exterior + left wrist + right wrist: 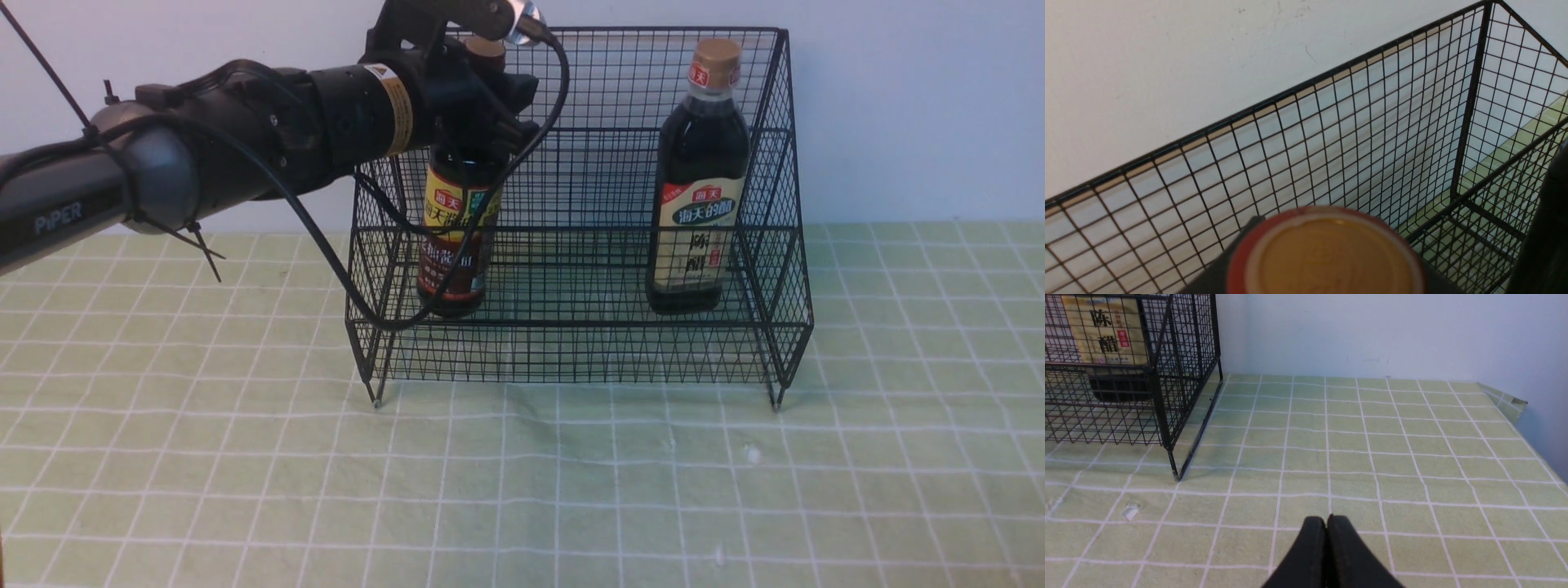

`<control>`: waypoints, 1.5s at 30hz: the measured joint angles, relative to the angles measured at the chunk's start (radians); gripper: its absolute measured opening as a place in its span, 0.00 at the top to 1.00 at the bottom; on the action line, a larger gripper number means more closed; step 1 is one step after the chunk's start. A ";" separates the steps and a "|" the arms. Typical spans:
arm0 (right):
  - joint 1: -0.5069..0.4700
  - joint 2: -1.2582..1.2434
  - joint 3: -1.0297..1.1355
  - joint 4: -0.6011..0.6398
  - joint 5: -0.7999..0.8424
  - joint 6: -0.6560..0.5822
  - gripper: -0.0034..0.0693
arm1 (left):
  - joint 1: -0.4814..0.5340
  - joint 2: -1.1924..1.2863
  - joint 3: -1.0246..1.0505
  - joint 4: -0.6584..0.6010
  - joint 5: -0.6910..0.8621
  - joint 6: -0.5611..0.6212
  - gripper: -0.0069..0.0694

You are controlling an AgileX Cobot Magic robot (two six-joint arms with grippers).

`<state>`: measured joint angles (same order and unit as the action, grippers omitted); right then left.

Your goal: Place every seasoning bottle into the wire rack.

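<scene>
Nearly done: slim bottle being set down in rack

Left fingers (513,88) are clamped on the neck of the slim bottle (457,237), just under its red-brown cap (1327,257). In the left wrist view dark finger edges sit tight either side of that cap. Straight down from the fingers, the base looks to be on, or a hair off, the lower shelf of the rack (588,325), hard by the side wall nearest the arm. Body leans a touch.

Step in hand, I'd say: set down & let go. To do it well:
- Get the base flat on the mesh and straighten the lean.
- Open w/o dragging the neck.
- Lift straight up past the cap, not sideways, since the rack wall is close beside the fingers.
- The arm's cable (566,82) loops past the rack front, so watch for a snag.

Contents: the rack holds both bottles. The slim one is under the left fingers. The wide bottle (698,188), tan cap, stands upright well away across the same shelf, nothing touching it.

Right fingers (1314,543) are pressed together, holding nothing, low over the desk (1412,437), with the rack corner ahead & off to one side.
</scene>
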<state>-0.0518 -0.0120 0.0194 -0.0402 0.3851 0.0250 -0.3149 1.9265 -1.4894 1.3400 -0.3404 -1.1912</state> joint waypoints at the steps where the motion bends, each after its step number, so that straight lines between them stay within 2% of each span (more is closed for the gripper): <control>1: 0.000 0.000 0.000 0.000 0.000 0.000 0.97 | 0.000 0.000 0.000 0.000 0.008 -0.010 0.57; 9: 0.000 0.000 0.000 0.000 0.000 0.000 0.97 | 0.000 -0.009 -0.008 -0.004 0.048 -0.071 0.45; 22: 0.000 0.000 0.000 0.000 0.000 0.000 0.97 | 0.000 -0.093 -0.008 0.007 0.096 -0.098 0.44; 27: 0.000 0.000 0.000 0.000 0.000 0.000 0.97 | 0.000 -0.154 -0.008 0.080 0.150 -0.099 0.44; 34: 0.000 0.000 0.000 0.000 0.000 0.000 0.97 | 0.000 -0.304 -0.008 0.338 0.288 -0.099 0.61; 40: 0.000 0.000 0.000 0.000 0.000 0.000 0.97 | 0.004 -0.432 -0.008 0.381 0.454 -0.187 0.87; 45: 0.000 0.000 0.000 0.000 0.000 0.000 0.97 | 0.032 -0.520 -0.008 0.379 0.528 -0.184 0.92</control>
<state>-0.0518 -0.0120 0.0194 -0.0402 0.3851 0.0250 -0.2829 1.4064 -1.4971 1.7185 0.1876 -1.3755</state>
